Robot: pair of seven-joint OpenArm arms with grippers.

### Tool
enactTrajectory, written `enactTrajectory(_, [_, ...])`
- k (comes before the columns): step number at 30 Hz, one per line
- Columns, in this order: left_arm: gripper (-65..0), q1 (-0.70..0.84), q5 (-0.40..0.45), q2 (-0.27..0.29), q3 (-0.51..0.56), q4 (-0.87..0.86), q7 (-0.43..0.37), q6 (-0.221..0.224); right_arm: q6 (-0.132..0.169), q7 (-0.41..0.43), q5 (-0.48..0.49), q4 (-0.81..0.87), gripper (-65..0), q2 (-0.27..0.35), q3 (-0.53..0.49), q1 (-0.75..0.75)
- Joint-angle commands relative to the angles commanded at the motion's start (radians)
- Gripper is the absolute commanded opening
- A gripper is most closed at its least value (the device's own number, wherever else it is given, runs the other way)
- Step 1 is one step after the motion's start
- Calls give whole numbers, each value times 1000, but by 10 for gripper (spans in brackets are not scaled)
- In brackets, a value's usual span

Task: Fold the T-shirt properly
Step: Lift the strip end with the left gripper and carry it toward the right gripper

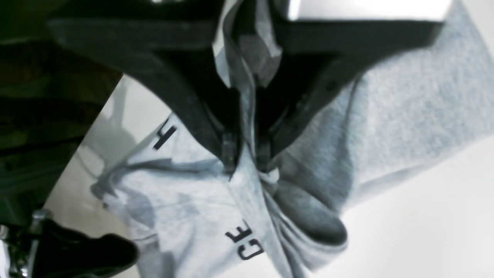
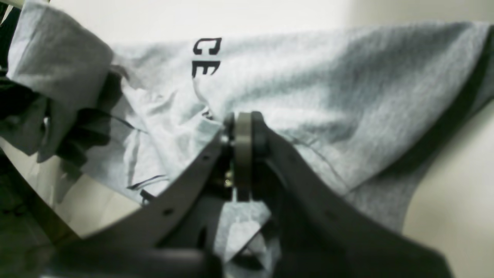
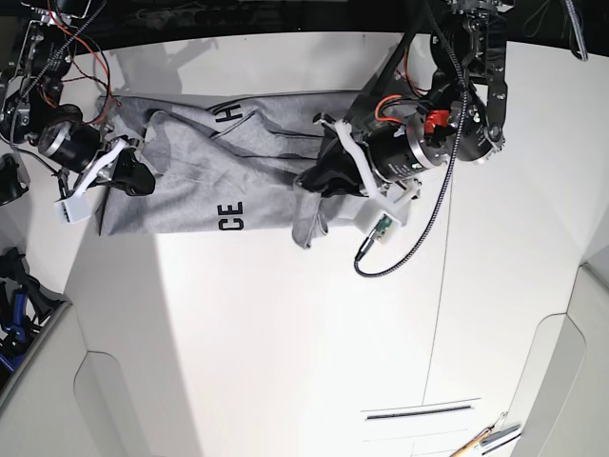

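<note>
Grey T-shirt (image 3: 257,176) lies stretched across the upper left of the table (image 3: 285,362), long axis left to right. Left gripper (image 1: 247,160) pinches its right end, right gripper (image 2: 242,131) its left end; both clenched on cloth.

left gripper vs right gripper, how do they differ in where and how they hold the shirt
In the base view the left gripper is at the T-shirt's right end, the right gripper at its left end. The left gripper pinches a bunched, twisted gather of cloth; the right gripper's cloth lies flatter around it. Shared: both are shut on grey fabric, and the black lettering shows between them.
</note>
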Motion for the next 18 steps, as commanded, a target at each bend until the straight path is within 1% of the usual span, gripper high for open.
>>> enactTrajectory(1, [-650, 0, -8, 6, 0, -4, -5, 0, 0, 0, 0, 0, -650, 0, 0, 0])
enactTrajectory(3, [-502, 0, -23, 10, 3, -5, -29, -3, 0, 0, -8, 0, -650, 0, 0, 0])
enactTrajectory(4, [-446, 0, -26, 10, 7, -5, -38, -8, 0, 0, -13, 0, -650, 0, 0, 0])
enactTrajectory(5, [-411, 0, -32, 10, 11, -5, -41, -12, 0, 0, -16, 0, -650, 0, 0, 0])
enactTrajectory(6, [-399, 0, -44, 10, 17, -5, -40, -12, 0, 0, -19, 0, -650, 0, 0, 0])
enactTrajectory(9, [-398, 0, -91, 10, 46, -5, -31, -12, 0, 0, -19, 0, -650, 0, 0, 0])
enactTrajectory(11, [-398, 1, -139, 10, 71, -5, -27, -12, 0, 0, -19, 0, -650, 0, 0, 0])
enactTrajectory(12, [-398, 1, -159, 10, 84, -5, -27, -12, 0, 1, -19, 0, -639, 0, 0, 0])
enactTrajectory(15, [-398, 0, -217, 10, 111, -5, -28, -13, 0, 6, -21, 0, -486, 1, 0, 0])
enactTrajectory(16, [-398, 0, -233, 10, 111, -5, -28, -13, 0, 12, -29, 0, -448, 1, 0, 1])
enactTrajectory(18, [-398, 0, -240, 10, 108, -5, -28, -44, -3, 19, -48, 0, -402, 1, 9, 3])
